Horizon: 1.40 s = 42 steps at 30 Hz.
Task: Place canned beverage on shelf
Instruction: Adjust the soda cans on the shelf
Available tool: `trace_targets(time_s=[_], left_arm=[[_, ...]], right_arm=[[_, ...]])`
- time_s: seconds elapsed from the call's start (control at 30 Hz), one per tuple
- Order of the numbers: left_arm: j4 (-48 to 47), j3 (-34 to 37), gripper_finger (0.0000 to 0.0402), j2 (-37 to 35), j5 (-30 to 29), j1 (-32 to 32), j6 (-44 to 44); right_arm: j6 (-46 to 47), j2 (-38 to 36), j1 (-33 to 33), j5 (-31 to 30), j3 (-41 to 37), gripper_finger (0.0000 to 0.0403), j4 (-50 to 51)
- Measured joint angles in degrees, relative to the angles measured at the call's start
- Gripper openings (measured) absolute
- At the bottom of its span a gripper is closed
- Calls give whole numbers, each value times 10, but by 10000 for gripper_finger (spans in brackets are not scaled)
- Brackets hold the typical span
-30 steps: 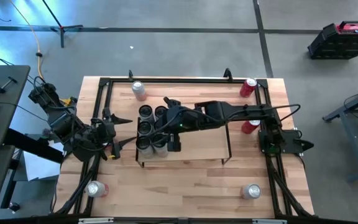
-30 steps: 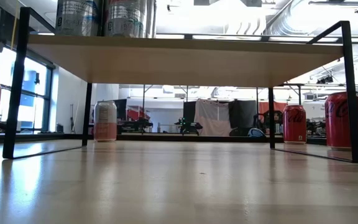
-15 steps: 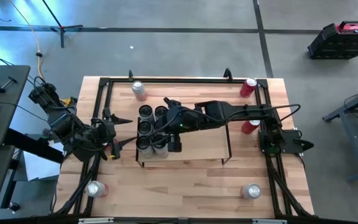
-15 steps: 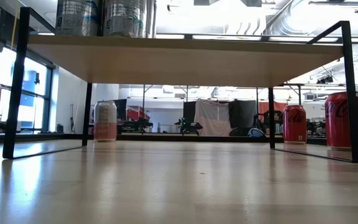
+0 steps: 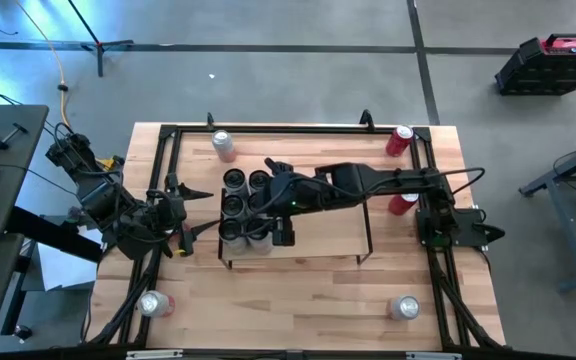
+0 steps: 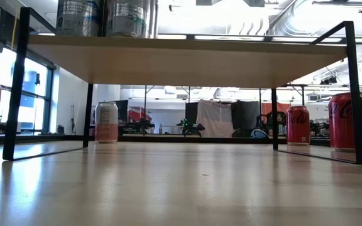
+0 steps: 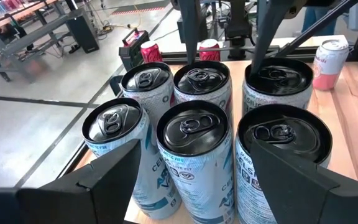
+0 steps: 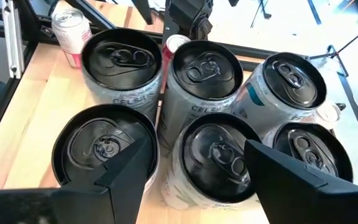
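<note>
High view: a low rectangular light-wood shelf with thin black wire end frames stood at the centre of the light-wood tabletop edged with black rails.
Done: six tall silver-and-teal cans with black lids stood close together in two rows at the shelf's 9 o'clock end.
Left to do: six cans were off the shelf, as I judged it: a pale pink can at 11 o'clock, a red can at 1 o'clock, another red can at 3 o'clock, a silver-topped can at 5 o'clock, one more at 7 o'clock and a red one at 9 o'clock.
Progress: roughly half, judging by cans shelved against cans loose.
Right arm: stretched from 3 o'clock across the shelf, right end effector above the cluster's 5 o'clock corner.
Right end effector: fingers parted over the lids in the right wrist view, one can's lid between them.
Left arm: folded at the tabletop's 9 o'clock edge, left end effector aimed at the cluster.
Left end effector: spread wide, empty, just short of the cans.
</note>
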<state>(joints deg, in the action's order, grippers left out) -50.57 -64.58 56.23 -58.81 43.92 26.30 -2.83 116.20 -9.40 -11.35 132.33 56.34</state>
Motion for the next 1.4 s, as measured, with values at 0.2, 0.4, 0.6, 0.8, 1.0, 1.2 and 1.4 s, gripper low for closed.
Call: trace_targets(time_s=[0.2,0.4,0.6,0.8,1.0,1.2,1.4], left_arm=[[0,0,294,0,0,0,0],[0,0,294,0,0,0,-5],[2,0,294,0,0,0,-5],[5,0,294,0,0,0,-5],[57,0,294,6,5,-10,-53],[113,0,294,11,44,-20,-103],[122,0,294,19,86,-26,-105]], right_arm=[[-8,-11,-8,-2,-1,250,-17],[-17,-11,-10,22,-1,250,-36],[-15,-10,-10,29,-1,250,-25],[-11,-4,-7,29,-1,250,-39],[-24,-5,-15,26,-1,250,-67],[-39,0,-14,-4,-1,250,-138],[-65,15,-16,-1,-1,250,-163]])
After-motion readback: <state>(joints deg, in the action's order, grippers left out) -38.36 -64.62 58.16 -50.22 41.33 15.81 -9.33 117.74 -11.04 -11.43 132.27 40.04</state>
